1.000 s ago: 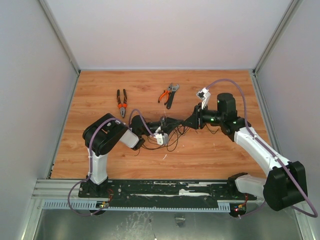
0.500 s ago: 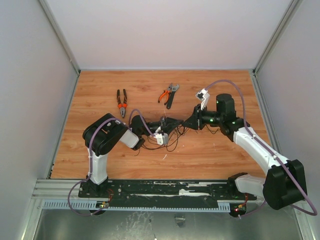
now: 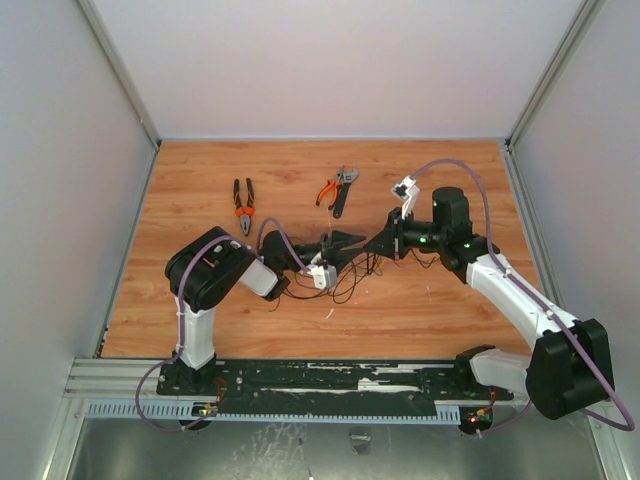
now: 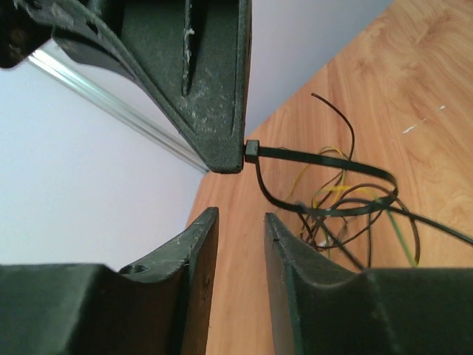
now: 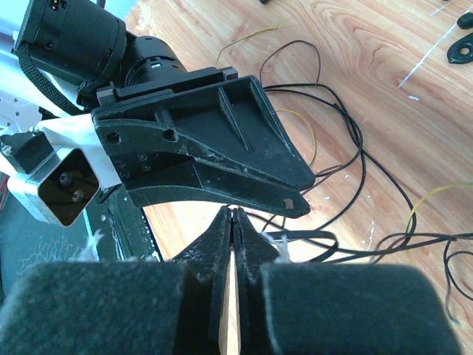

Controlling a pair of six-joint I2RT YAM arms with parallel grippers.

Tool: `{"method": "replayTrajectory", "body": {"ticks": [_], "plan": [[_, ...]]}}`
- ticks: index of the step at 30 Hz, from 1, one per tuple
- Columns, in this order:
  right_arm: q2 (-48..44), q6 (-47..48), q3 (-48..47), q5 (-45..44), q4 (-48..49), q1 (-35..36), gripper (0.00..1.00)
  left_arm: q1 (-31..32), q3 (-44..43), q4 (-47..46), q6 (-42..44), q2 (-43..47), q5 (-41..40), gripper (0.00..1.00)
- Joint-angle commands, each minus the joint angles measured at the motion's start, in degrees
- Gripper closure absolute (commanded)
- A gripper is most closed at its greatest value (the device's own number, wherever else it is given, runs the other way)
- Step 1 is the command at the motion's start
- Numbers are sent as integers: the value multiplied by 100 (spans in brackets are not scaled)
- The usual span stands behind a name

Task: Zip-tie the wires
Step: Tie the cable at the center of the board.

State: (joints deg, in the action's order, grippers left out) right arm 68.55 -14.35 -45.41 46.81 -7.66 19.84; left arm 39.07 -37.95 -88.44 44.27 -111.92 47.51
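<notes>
Here, my left jaws stand apart, nothing between them, low in the left wrist view. My right jaws are pressed together on the zip tie (image 4: pixel 325 157), whose loop rings the wires (image 4: pixel 329 224) right of centre, above the table (image 4: pixel 414 74).

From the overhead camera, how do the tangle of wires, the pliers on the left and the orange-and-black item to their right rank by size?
1. The wires: their loops spread widest.
2. Tied: the pliers and the orange-and-black item look about equally long, so I won't rank them.
</notes>
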Motion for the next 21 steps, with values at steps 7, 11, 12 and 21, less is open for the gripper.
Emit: {"method": "replayTrajectory", "body": {"ticks": [7, 11, 12, 21], "plan": [[-18, -52, -220, -203, 168, 27, 100, -31, 256, -1229, -393, 219, -281, 22], [28, -51, -287, -414, 162, 13, 100, -30, 455, -1452, -634, 261, -677, 2], [53, -43, -311, -483, 156, 5, 100, -31, 584, -1583, -741, 274, -919, 2], [11, 68, -454, -1328, -3, 11, 100, -27, 1159, -1809, -1403, 886, -3537, 2]]}}
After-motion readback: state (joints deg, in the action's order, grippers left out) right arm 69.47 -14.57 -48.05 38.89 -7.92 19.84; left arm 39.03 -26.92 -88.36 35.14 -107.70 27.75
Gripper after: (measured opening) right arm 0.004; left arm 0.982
